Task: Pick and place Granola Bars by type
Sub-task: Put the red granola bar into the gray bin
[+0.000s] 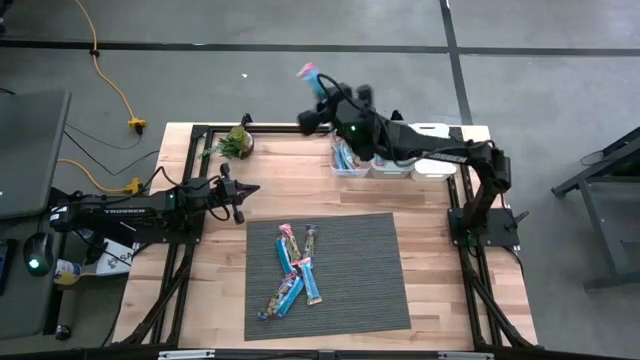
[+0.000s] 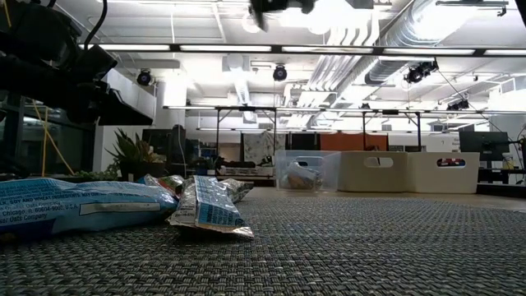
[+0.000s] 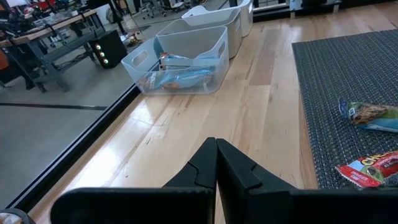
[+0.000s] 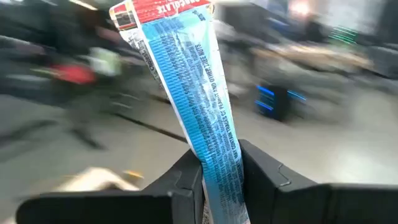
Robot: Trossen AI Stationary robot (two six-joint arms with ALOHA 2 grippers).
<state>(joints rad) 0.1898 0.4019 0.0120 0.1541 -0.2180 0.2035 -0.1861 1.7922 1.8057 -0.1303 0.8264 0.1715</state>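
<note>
At the left of the wooden worktop [image 1: 430, 240], the left arm lies low and level, its left end effector [image 1: 243, 190] pointing toward the middle with its two dark fingers [image 3: 239, 168] pressed together and nothing between them. It sits beside the left edge of the grey ribbed mat [image 1: 350, 300], near the mat's far corner. A small potted plant [image 1: 237, 143] stands at the far left corner of the worktop, just beyond that end effector.

On the mat, a loose heap of Granola Bars [image 1: 297, 272] lies in its left half, some crossing one another, with light blue, red and tan wrappers showing. The low view sees the nearest of them flat on the weave, a light blue wrapper [image 2: 78, 210] beside a crumpled one [image 2: 209, 210].

Further right along the far edge stands a row of bins. The clear bin [image 1: 349, 160] comes first and already holds several light blue bars [image 3: 180, 78]; two white bins [image 1: 392, 168] follow it, touching side by side.

The right arm reaches from its base at the worktop's right side toward the far edge. Its right end effector [image 1: 322, 92] is raised beyond the worktop's far edge, past the clear bin, and pinches a held bar [image 4: 193, 93] narrowly between its fingers [image 4: 264, 171]. That bar has a light blue wrapper with a red end and stands up out of the grip.
</note>
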